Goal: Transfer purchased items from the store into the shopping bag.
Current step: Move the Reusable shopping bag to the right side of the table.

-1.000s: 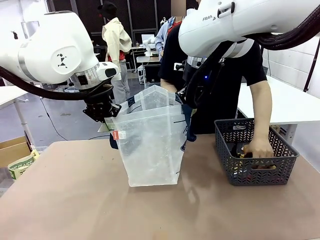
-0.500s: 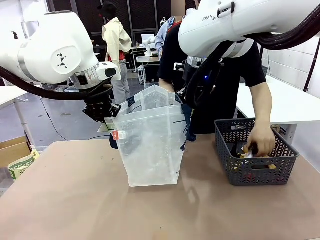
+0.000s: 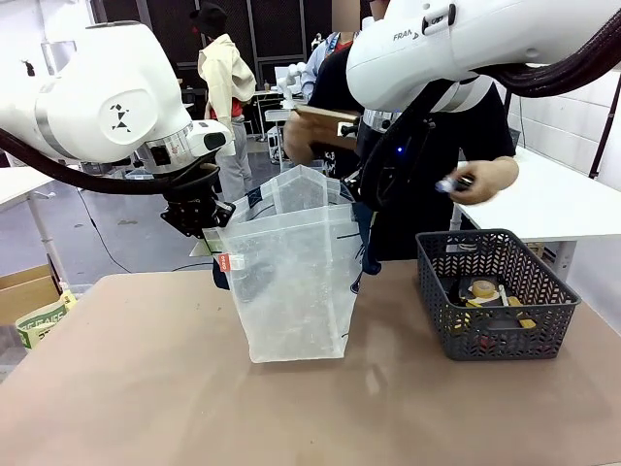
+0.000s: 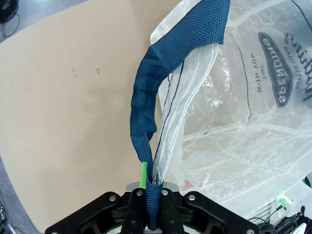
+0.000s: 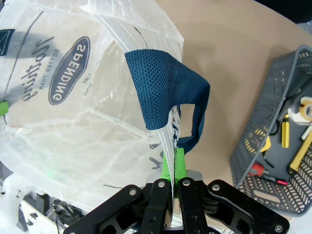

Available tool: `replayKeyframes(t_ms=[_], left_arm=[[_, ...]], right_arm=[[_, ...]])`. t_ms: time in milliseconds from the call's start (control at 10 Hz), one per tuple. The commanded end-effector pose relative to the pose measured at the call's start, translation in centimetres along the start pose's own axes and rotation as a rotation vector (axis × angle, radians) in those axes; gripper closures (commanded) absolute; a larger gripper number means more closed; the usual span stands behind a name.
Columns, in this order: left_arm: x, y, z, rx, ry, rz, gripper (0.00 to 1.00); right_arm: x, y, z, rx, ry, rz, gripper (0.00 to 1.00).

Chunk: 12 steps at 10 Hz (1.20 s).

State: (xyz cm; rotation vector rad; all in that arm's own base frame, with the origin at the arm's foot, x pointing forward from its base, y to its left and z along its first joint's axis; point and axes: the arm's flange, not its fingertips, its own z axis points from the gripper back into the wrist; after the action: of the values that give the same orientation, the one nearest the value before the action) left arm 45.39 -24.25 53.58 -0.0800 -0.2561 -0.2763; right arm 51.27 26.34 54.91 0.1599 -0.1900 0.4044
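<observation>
My left jaws are pressed together on the navy strap [image 4: 146, 112] of the shopping bag [image 3: 291, 282], with the webbing pinched between the green pads [image 4: 143, 171]. My right jaws are clamped on the opposite side, on the bag's rim only. Between the two sets of jaws the mouth is drawn open and faces up. Its long axis runs from one clamp to the other, and the base stands on the tabletop [image 3: 146, 388] below both. Just above that mouth, nearer my right jaws than my left, the person's hand [image 3: 296, 146] holds a flat brown item [image 3: 325, 124], too blurred to name. Farther out, past my right jaws, the person's other hand [image 3: 490, 178] carries a small item [image 3: 451, 183] above the dark grey basket [image 3: 495, 335]. The rest of the purchased items [image 3: 485, 291], mostly yellow, lie in that basket. I judge the coming move to be the person's: a drop straight down into the gap between my jaws. My part is to hold the strap and the rim apart and level, since slack on either side would narrow the opening.
</observation>
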Motion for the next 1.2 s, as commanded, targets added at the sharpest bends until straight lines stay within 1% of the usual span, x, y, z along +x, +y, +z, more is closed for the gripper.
replayKeyframes(t_ms=[0, 1100], left_arm=[[0.03, 0.48, 0.22, 0.007, -0.004, 0.004, 1.00], [0.03, 0.48, 0.22, 0.007, -0.004, 0.004, 1.00]], right_arm=[[-0.05, -0.42, 0.05, -0.003, 0.003, -0.006, 1.00], [0.00, 0.00, 0.00, 0.000, 0.000, 0.000, 1.00]])
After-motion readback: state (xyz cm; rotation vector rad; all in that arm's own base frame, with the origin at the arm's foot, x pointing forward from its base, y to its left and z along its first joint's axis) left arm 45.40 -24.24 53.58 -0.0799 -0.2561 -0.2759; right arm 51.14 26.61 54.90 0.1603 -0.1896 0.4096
